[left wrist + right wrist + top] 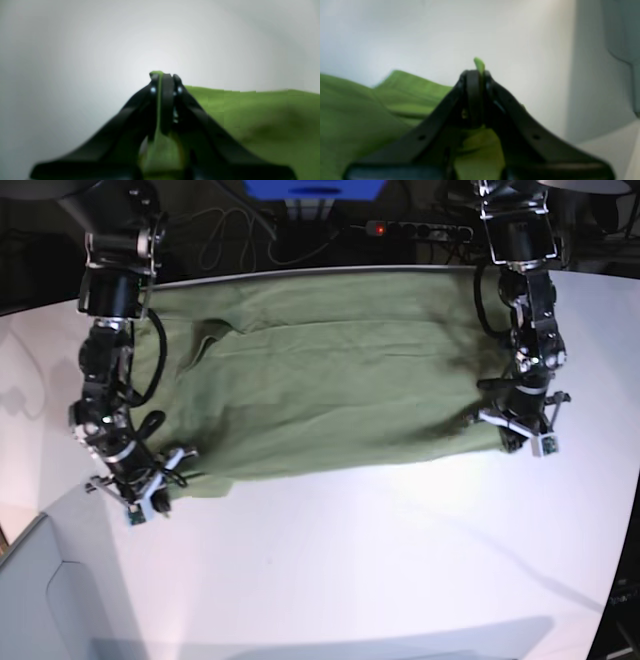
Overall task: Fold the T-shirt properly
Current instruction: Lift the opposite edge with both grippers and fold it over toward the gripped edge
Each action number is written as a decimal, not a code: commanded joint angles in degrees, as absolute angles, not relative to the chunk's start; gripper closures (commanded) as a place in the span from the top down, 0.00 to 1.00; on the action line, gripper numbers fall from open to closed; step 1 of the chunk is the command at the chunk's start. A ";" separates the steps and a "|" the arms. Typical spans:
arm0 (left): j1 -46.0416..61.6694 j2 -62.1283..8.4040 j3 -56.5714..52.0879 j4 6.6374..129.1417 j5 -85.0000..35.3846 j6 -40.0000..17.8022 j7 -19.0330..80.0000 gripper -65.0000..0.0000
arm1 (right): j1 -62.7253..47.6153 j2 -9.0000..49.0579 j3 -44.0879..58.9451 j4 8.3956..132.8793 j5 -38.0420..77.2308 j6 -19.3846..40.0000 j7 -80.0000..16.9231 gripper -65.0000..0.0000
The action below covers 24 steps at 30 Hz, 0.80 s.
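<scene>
I have the shirt point(330, 380) spread across the far half of the white table point(380, 570), its top edge near the table's far rim and its near edge held up off the table, running roughly straight between my two arms. Both claws sit on that near edge, one at each end — which is where I want them if I am going to carry the edge over in one fold.

My left claw point(163, 82) is clenched on the cloth: in its wrist view a thin green strip runs up between the closed jaws and a small tab of fabric pokes out past the tips. In the base view that claw point(522, 428) sits at the near corner on that view's right side, with the cloth puckered around it.

My right claw point(476, 75) is clamped too, with a green tip of shirt standing up above the closed jaws and more fabric bunched beneath them. From the base camera it point(148, 485) is at the near corner on the other side, just at the shirt's edge.

Holding both corners keeps the edge taut between the arms, so the fabric should stay up as a line and not sag in the middle. I judge the fold itself as not yet made — the shirt is in a single broad layer, wrinkled, with a darker crease near the left claw.
</scene>
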<state>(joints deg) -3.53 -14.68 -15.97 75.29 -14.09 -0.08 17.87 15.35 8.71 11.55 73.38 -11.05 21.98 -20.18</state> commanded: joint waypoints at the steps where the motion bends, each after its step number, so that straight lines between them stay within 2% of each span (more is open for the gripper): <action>1: -4.35 -15.43 -16.57 76.35 -14.11 0.04 16.40 0.00 | 16.04 8.92 11.56 75.82 -9.89 21.93 -18.77 0.00; 14: -2.42 -15.25 -16.48 83.12 -14.11 0.04 16.40 0.00 | 7.43 8.92 11.82 87.34 -9.89 21.93 -18.77 0.00; 24: 1.71 -15.25 -16.66 86.29 -14.11 0.04 16.31 0.00 | 2.15 8.84 13.93 89.19 -9.89 21.93 -18.24 0.00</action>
<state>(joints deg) 2.15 -14.48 -16.32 85.14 -13.98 -0.03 17.72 1.21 8.27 13.80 88.03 -10.44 22.00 -19.92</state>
